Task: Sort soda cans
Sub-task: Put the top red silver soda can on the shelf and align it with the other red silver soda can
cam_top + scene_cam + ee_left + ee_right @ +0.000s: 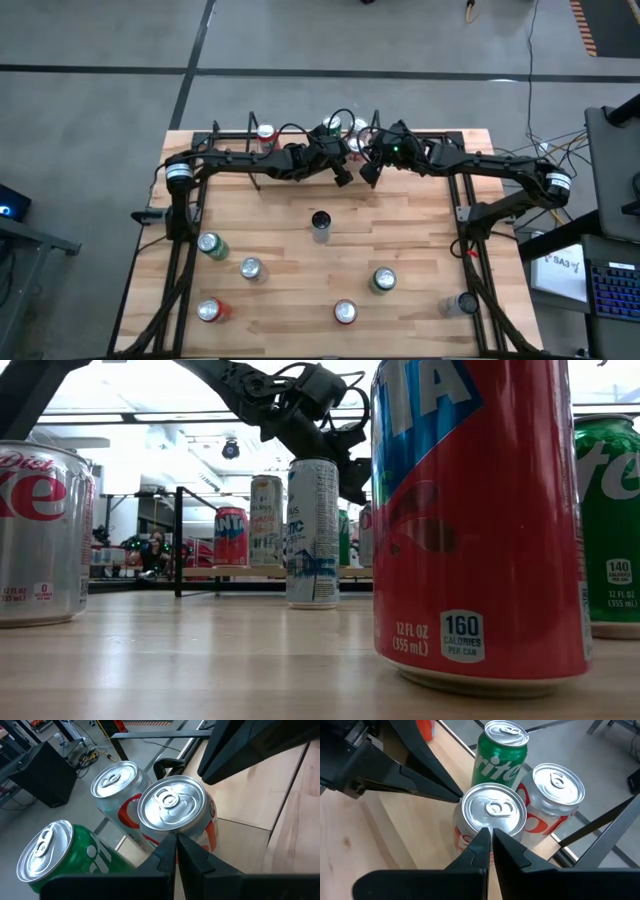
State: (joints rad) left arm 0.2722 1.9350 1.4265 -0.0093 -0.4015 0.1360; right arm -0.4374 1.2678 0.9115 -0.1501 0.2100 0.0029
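Grippers meet near the upper middle of the high view, both with fingers pressed together and holding nothing. The left gripper reaches in from the left side of that frame, the right gripper from the right, their tips just beside each other above the wooden table.

In the left wrist view the closed fingers point at a silver-topped can with red lettering; a second silver can stands just behind it and a green can sits at the lower left of that frame. The right wrist view shows the same cluster past its own closed fingers.

Further out in the high view, a tall slim can stands alone at the centre of the table. Below it are spread more cans: a green one at the left, a silver one beside it, a red one at the lower left, another red one at the lower middle, a green one right of centre, and a pale one at the lower right. All stand upright and well apart.
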